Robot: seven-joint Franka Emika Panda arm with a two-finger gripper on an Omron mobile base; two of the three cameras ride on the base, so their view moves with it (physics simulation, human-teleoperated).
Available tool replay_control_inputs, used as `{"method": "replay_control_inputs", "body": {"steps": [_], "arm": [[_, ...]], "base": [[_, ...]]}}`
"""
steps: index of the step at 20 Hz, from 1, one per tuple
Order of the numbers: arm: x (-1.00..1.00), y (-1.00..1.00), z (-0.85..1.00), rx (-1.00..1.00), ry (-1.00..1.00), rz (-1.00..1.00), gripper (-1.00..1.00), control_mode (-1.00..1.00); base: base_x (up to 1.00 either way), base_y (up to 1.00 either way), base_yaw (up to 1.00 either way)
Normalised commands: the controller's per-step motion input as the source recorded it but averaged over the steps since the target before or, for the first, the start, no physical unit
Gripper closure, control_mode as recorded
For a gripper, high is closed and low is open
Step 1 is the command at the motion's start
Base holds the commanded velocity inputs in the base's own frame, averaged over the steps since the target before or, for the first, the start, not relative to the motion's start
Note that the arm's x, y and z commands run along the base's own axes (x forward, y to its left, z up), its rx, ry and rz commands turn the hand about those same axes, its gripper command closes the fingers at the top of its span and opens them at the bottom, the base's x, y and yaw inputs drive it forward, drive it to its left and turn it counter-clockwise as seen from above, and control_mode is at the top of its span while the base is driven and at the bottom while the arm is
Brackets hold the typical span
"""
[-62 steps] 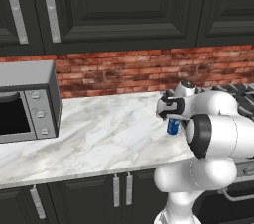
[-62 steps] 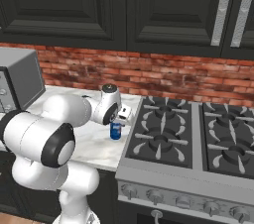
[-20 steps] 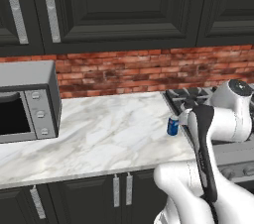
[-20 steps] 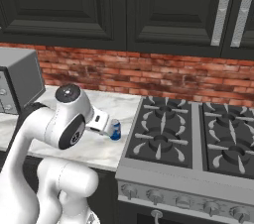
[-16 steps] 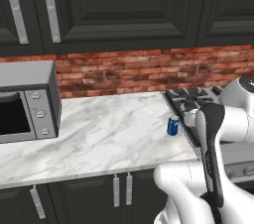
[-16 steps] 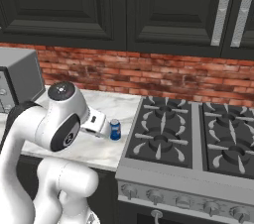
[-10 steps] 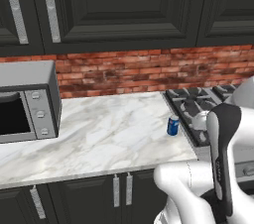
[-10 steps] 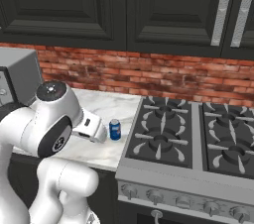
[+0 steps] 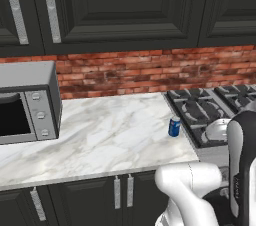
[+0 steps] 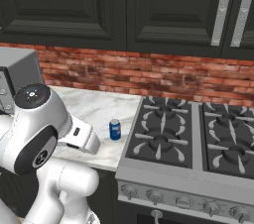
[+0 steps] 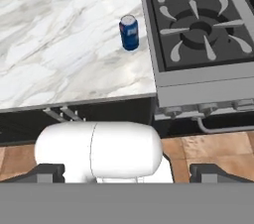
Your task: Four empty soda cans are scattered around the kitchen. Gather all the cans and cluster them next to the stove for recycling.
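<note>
One blue soda can (image 9: 174,126) (image 10: 115,130) (image 11: 129,32) stands upright on the white marble counter (image 9: 100,140), a short gap from the left edge of the stove (image 9: 210,115) (image 10: 188,139) (image 11: 198,25). My gripper (image 11: 128,172) is open and empty, its dark fingertips (image 11: 45,172) spread wide at the bottom of the hand view. It hangs pulled back from the counter, over the floor in front of the cabinets, looking down at the can from a distance. The arm's white links are folded close to the base.
A grey microwave (image 9: 25,102) (image 10: 15,77) stands at the counter's left end. Dark upper cabinets (image 9: 125,10) hang over the red brick wall (image 10: 149,72). Stove knobs (image 10: 183,200) line its front, and tan floor (image 11: 218,143) lies below.
The gripper has let go of the blue can and drawn back from the counter toward the base. The can stays upright beside the stove.
</note>
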Motion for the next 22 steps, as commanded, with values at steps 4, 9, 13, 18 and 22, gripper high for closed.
{"method": "replay_control_inputs", "body": {"steps": [4,9,13,18,22], "arm": [[-0.25,0.01,0.05,0.00,0.00,0.00,-1.00,1.00],[0.00,0.00,0.00,0.00,0.00,0.00,-1.00,1.00],[0.00,0.00,0.00,0.00,0.00,0.00,-1.00,1.00],[0.00,0.00,0.00,0.00,0.00,0.00,-1.00,1.00],[0.00,0.00,0.00,0.00,0.00,0.00,-1.00,1.00]], "base": [[-0.27,0.00,0.00],[-0.52,-0.07,0.00],[-0.55,-0.53,0.02],[-0.44,-0.77,0.03],[-0.30,-0.94,0.05]]}}
